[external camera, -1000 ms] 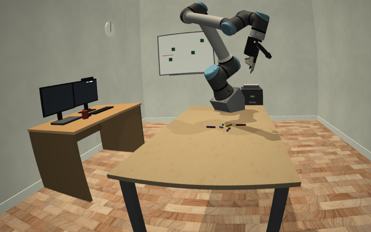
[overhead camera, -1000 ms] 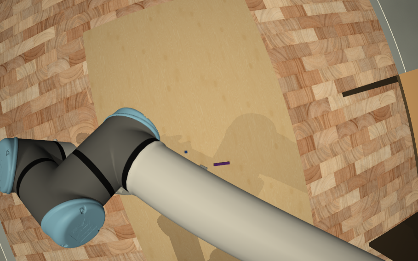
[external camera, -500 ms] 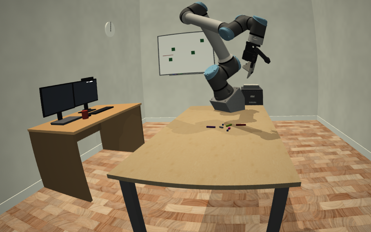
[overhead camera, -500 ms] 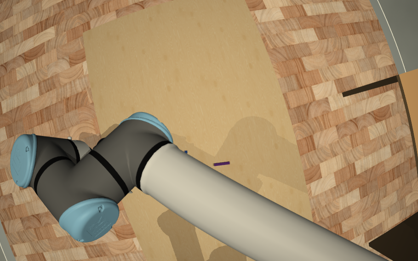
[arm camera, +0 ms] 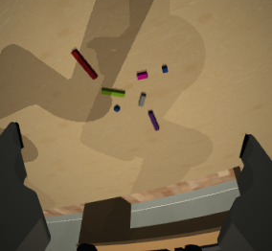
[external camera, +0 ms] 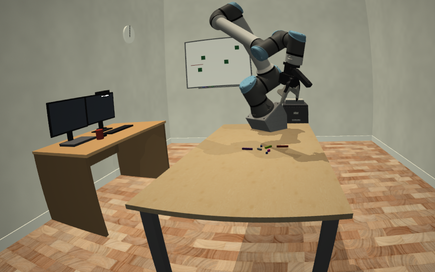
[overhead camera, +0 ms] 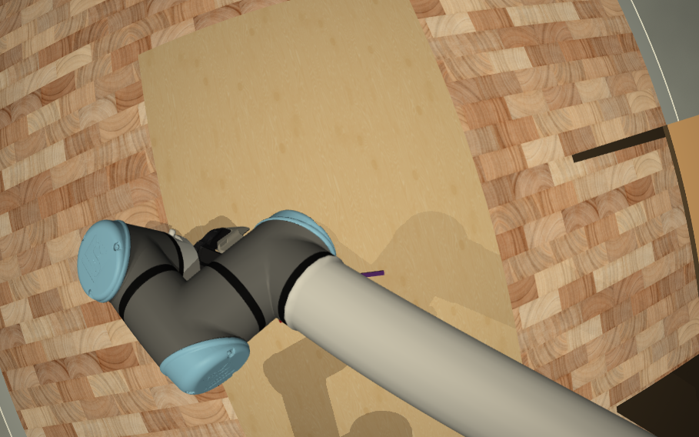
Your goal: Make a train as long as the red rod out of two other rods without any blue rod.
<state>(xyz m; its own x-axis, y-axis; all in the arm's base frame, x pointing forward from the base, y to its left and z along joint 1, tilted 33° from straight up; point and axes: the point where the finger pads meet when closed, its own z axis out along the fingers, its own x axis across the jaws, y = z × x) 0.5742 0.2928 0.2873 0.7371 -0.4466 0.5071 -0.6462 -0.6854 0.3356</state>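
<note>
Well, red rod longest, lying flat w/ lime rod just beside, gripper spread wide, holding nothing

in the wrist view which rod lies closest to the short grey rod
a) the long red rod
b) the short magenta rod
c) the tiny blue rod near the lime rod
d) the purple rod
d) In the wrist view the purple rod starts just below the short grey rod, nearer than the short magenta rod, the tiny blue rod or the long red rod.
</note>
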